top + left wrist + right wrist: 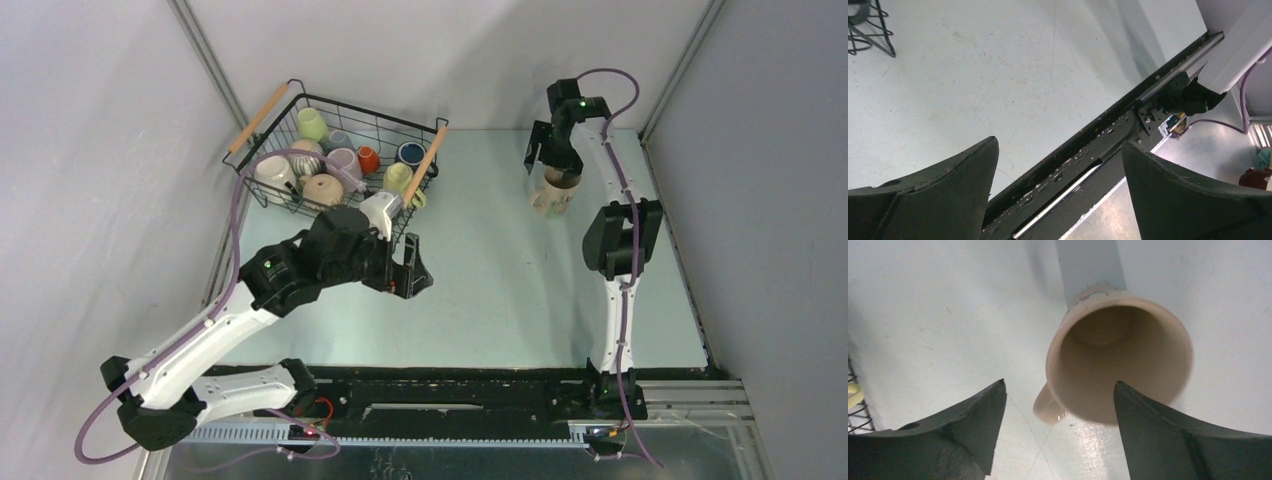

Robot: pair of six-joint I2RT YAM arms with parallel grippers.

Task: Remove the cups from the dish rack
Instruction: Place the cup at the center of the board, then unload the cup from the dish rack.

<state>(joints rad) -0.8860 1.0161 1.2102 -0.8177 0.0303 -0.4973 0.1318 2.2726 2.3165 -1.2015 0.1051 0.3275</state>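
Observation:
The black wire dish rack [262, 195] with wooden handles stands at the far left and holds several cups, among them a pale green [312, 124], a mauve [344, 160], an orange [368, 158] and a navy one [410, 153]. A cream mug [553, 193] stands upright on the table at the far right. My right gripper [548, 165] hovers just over it, open. In the right wrist view the mug [1120, 365] sits just beyond my open fingertips [1060, 385]. My left gripper [412, 268] is open and empty over the table in front of the rack, as the left wrist view [1060, 145] also shows.
A corner of the rack shows in the left wrist view [868, 30] and its wires in the right wrist view [858, 410]. The black rail [450, 395] runs along the table's near edge. Grey walls enclose the table on the left, back and right.

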